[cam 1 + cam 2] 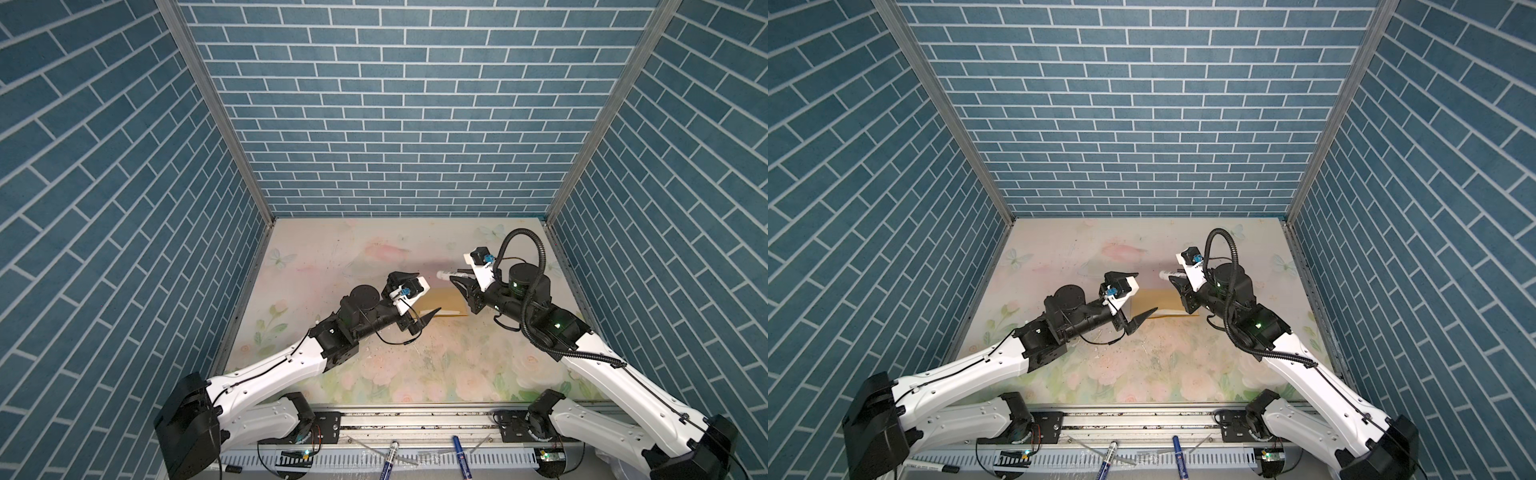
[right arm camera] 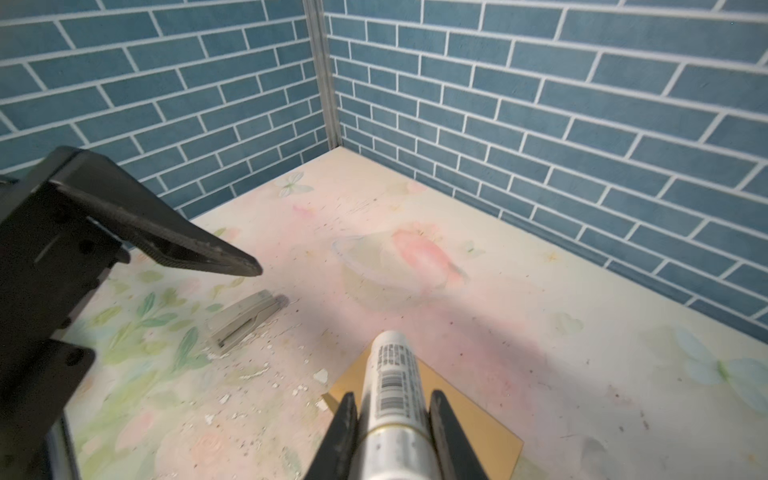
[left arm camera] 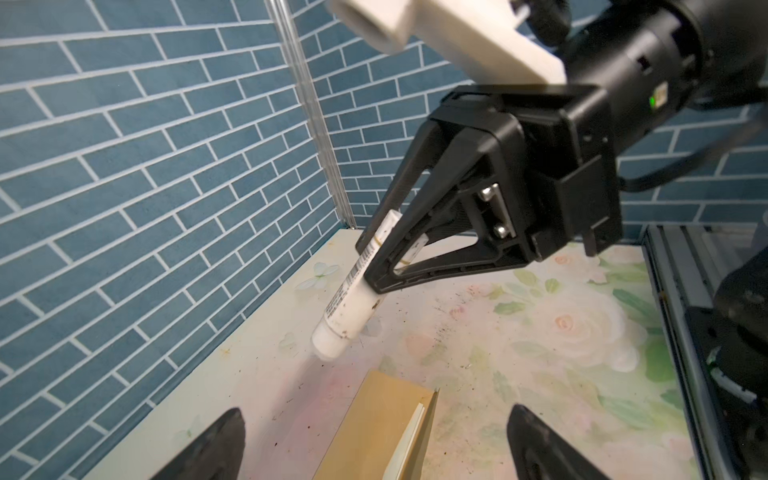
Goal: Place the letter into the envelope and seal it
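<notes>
While both arms are leaning in over the flowery table [image 1: 332, 257], the envelope [image 1: 446, 301] is lying flat between them, near the middle and well apart from the three blue brick walls [image 1: 395, 124]. In both top views its long side is running left to right, from one arm toward the other. Lots of bare table is lying open in front of the envelope [image 1: 1158, 301] and behind it. The left gripper [image 1: 429, 291] is hanging over the envelope's left end with its jaws spread wide apart, holding nothing. The right gripper [image 1: 457, 279] is squeezing a white tube [image 1: 446, 274] by the envelope's right end, and the tube is pointing left.

Through the left wrist camera I am seeing the envelope [image 3: 374, 424] stretching away between the two far-apart fingers [image 3: 216, 449]. The letter [image 3: 415, 436] is sitting inside it, with only a thin cream edge peeking out along one long side. The right gripper [image 3: 368, 270] is holding the white tube [image 3: 345, 307] tilted, its round end high over the table just past the envelope's far end. It is not touching the table.

Through the right wrist camera the white tube [image 2: 392, 386] is sticking out from between the pinching fingers [image 2: 345, 428], over one corner of the envelope [image 2: 469, 415]. A small grey stapler [image 2: 245, 316] is lying on the table, well apart from the envelope.
</notes>
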`<state>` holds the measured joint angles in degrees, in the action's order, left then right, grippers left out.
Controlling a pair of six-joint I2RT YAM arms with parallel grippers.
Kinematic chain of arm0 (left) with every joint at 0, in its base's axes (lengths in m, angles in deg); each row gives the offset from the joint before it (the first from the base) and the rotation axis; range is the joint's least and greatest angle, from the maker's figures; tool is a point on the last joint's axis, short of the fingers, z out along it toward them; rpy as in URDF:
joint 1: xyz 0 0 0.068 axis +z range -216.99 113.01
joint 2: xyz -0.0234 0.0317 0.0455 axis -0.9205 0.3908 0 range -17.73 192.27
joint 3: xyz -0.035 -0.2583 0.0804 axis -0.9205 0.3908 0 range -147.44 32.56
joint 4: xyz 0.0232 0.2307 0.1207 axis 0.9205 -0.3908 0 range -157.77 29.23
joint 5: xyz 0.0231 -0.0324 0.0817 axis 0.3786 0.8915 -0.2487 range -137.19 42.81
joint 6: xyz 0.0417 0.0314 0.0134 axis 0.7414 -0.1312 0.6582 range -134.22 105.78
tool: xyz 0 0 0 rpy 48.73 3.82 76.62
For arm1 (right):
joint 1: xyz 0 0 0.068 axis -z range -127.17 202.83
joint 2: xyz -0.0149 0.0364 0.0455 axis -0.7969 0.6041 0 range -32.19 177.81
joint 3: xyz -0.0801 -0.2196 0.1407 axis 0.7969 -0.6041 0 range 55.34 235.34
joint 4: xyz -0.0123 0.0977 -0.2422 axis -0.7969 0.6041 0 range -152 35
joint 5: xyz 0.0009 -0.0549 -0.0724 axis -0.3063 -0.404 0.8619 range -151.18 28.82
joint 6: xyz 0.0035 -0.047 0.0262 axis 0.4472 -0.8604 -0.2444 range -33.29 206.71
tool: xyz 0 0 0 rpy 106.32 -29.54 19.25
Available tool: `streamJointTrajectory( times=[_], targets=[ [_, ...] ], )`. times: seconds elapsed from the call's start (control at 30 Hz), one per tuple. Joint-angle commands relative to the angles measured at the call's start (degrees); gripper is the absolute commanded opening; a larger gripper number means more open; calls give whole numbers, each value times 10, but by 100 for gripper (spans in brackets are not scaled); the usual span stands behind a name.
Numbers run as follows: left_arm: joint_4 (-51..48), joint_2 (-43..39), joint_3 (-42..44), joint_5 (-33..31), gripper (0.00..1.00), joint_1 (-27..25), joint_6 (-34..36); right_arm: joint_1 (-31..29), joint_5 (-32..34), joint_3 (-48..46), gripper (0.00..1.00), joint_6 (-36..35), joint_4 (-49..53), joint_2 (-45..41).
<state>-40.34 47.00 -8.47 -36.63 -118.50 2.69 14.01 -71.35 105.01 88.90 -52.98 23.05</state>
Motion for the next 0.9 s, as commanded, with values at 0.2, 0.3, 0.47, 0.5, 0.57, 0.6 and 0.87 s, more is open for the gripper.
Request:
streamJointTrajectory(
  times=[0.2, 0.3, 0.47, 0.5, 0.57, 0.6, 0.87],
  targets=[
    [21, 49, 1, -12, 95, -14, 88, 2, -131, 52, 0, 47, 93, 25],
    [22, 63, 0, -7, 90, -14, 101, 2, -158, 58, 0, 53, 96, 26],
    [32, 77, 7, -3, 78, -14, 114, 2, -184, 65, 0, 59, 103, 27],
    [38, 78, 8, -4, 75, -14, 114, 2, -187, 67, 0, 58, 106, 30],
    [54, 80, 9, -2, 72, -14, 114, 1, -192, 71, 0, 58, 112, 35],
    [61, 82, 9, 1, 70, -14, 114, 2, -194, 72, 0, 58, 113, 37],
    [69, 93, 20, 6, 39, -14, 109, 1, -205, 74, 0, 61, 108, 44]
  ],
)
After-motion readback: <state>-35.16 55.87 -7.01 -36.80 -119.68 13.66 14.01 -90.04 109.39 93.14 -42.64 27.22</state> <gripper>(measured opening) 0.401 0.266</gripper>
